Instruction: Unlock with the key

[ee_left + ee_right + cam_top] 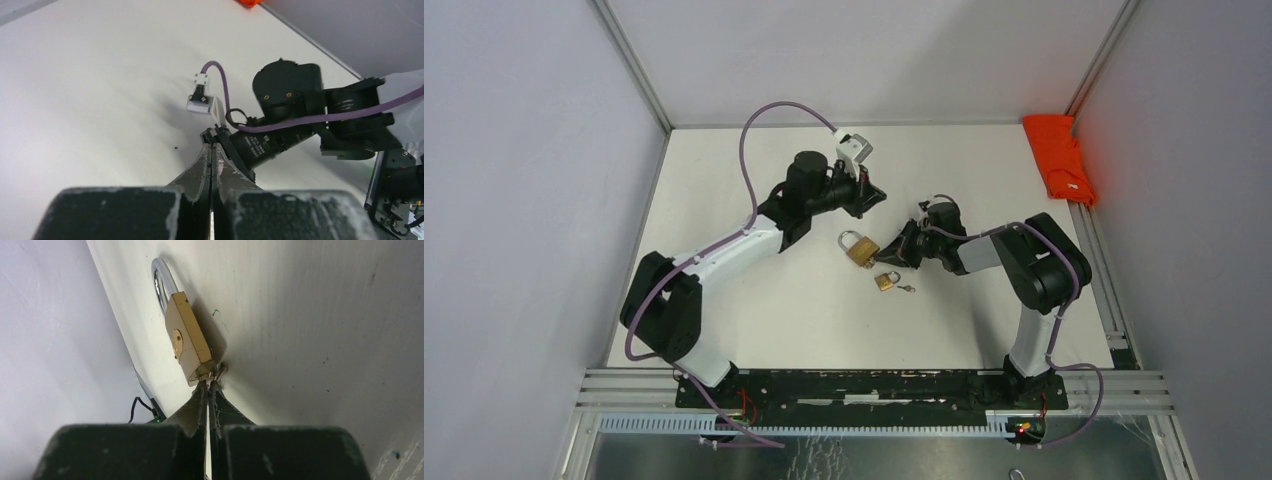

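Note:
A large brass padlock [858,248] with a silver shackle lies mid-table. In the right wrist view its body [187,340] points its bottom end at my right gripper [208,383]. That gripper is shut, its tips pinching the key [219,371], a small bit of metal right at the lock's bottom end. From above, the right gripper [892,250] touches the padlock's right side. My left gripper [874,193] hovers behind the padlock. Its jaws [211,146] are pressed together with nothing between them.
A smaller brass padlock [885,281] lies just in front, with a small key [907,288] beside it. A red-orange object [1058,155] rests at the back right corner. The left wrist view looks onto the right arm [290,90].

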